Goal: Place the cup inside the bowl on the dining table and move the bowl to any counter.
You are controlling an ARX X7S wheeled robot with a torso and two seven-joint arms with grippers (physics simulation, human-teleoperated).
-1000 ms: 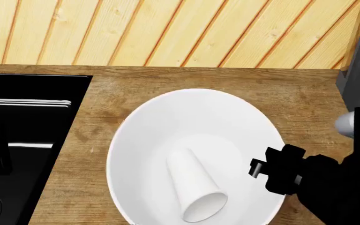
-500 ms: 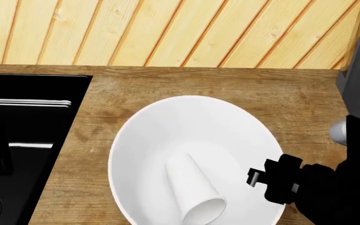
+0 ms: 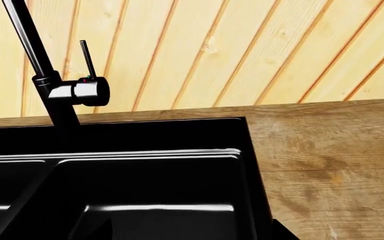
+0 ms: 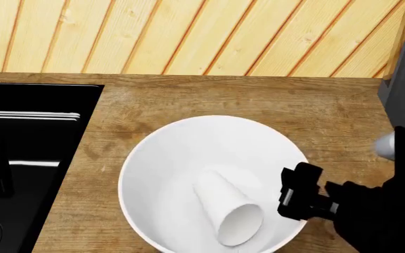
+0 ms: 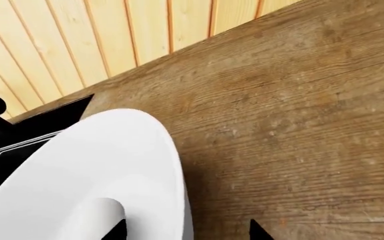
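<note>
The smooth white bowl [image 4: 181, 174] sits on the wood-grain counter [image 4: 315, 110], tapered cup [image 4: 227, 208] lying inside. The right pincer [image 4: 295, 199] is open around its 3 o'clock rim. The bowl now sits level, no longer tilted.

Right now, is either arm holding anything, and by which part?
The right gripper sits at the bowl rim on its right side, fingers straddling the wall; they are open, not clamped. The left gripper is empty.
</note>
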